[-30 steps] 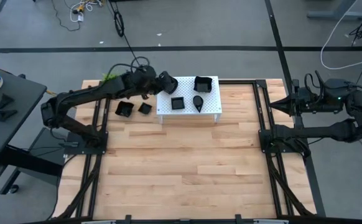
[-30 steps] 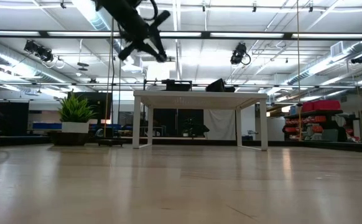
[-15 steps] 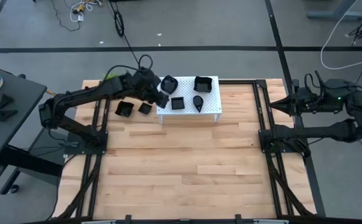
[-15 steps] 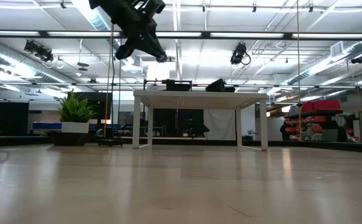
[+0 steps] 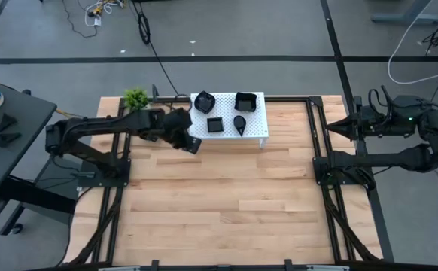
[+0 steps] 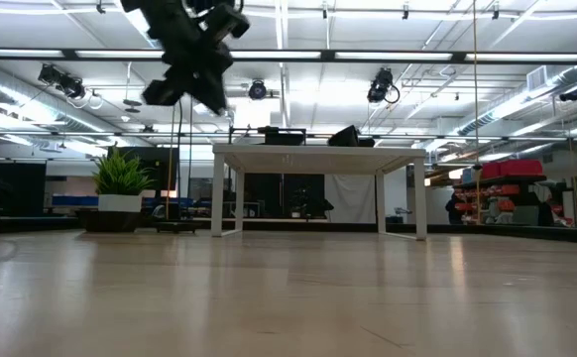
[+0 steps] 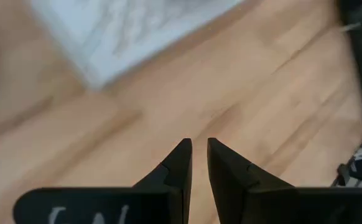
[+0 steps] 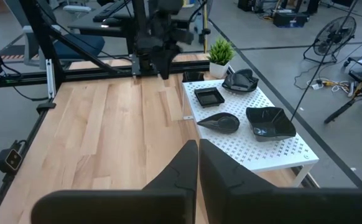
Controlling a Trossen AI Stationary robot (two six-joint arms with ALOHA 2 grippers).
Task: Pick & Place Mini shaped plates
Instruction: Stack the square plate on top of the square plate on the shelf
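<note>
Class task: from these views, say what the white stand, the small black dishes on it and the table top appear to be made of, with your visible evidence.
White stand: probably painted sheet metal; thin, flat, matte, with regular rows of holes. Small black dishes: glossy, with light glints on smooth rims; glazed ceramic or plastic, the look leaves it open. Table top: wood, light butcher-block strips with visible grain and a soft sheen.

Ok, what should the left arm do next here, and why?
Probably open the left gripper and go for a loose plate. It is slightly open and empty over bare wood beside the white stand, which already carries four black plates. Two loose plates show now.
</note>
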